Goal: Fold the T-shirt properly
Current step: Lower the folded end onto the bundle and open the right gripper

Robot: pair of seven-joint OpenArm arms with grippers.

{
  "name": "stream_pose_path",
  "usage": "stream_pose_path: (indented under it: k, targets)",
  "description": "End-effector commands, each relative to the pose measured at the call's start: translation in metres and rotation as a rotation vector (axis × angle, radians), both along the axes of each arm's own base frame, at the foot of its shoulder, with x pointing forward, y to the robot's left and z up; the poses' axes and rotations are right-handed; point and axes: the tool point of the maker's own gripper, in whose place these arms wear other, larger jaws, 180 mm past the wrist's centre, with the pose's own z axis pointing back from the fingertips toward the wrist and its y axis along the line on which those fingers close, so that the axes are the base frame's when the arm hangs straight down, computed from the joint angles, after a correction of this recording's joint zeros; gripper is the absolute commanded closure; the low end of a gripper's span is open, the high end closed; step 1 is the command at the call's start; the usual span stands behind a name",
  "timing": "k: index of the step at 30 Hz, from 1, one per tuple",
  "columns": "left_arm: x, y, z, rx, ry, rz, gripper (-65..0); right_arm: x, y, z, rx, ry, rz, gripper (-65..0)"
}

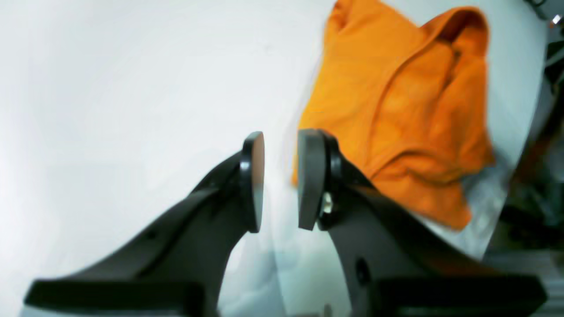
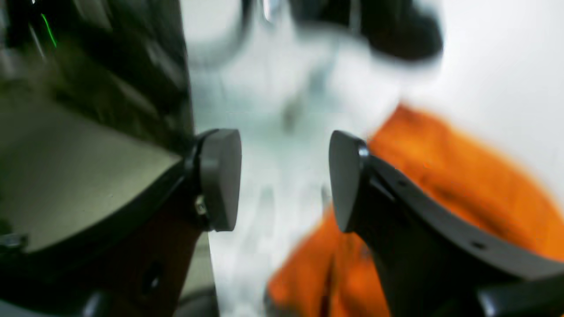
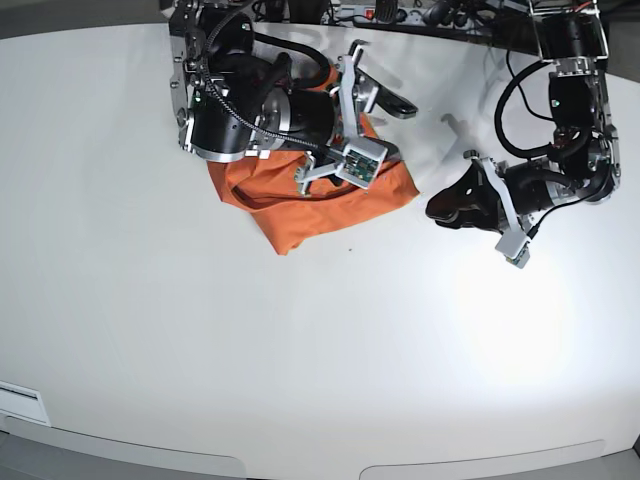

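Observation:
The orange T-shirt [image 3: 300,215] lies crumpled on the white table, at the back and left of centre in the base view. My right gripper [image 3: 352,135] hovers over the shirt's right part. In the right wrist view the right gripper [image 2: 285,180] is wide open with nothing between its pads, and the shirt [image 2: 462,185] lies under and beyond its right finger. My left gripper [image 3: 440,210] is just right of the shirt, apart from it. In the left wrist view the left gripper [image 1: 280,180] is narrowly open and empty, with the bunched shirt [image 1: 396,110] ahead to the right.
The white table [image 3: 300,350] stretches wide to the front and left. Cables and arm bases [image 3: 420,15] crowd the back edge. The table's edge and dark clutter [image 1: 533,185] show at the right of the left wrist view.

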Motion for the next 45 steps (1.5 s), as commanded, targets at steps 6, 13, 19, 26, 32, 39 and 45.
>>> stream_pose_path:
  k: [6, 13, 19, 26, 32, 39, 45]
  targets:
    - [0.007, 0.002, 0.017, -0.013, -0.055, -0.006, -15.2, -0.026, -0.031, -0.030, -0.095, 0.053, 0.025, -32.7]
    - [0.007, 0.002, 0.017, -0.015, -0.056, -0.006, -15.2, 0.001, -0.075, -0.040, -0.223, -0.016, -0.129, -32.7]
    - [0.007, 0.002, 0.017, -0.015, -0.056, -0.006, -15.2, 0.027, -0.116, -0.021, -0.199, -0.068, -0.287, -32.7]
    - [0.008, 0.002, 0.018, -0.021, -0.062, -0.003, -15.2, 0.000, -0.125, -0.036, -0.177, 0.035, -0.321, -32.7]
    - [0.008, 0.001, 0.018, -0.023, -0.061, -0.004, -15.2, -0.007, -0.118, -0.035, -0.129, 0.049, -0.326, -32.7]
    - [0.008, 0.001, 0.019, -0.024, -0.062, -0.004, -15.2, -0.018, -0.095, -0.036, -0.113, 0.036, -0.266, -32.7]
    - [0.008, 0.001, 0.019, -0.023, -0.061, -0.004, -15.2, -0.016, -0.085, -0.043, -0.162, -0.034, -0.244, -32.7]
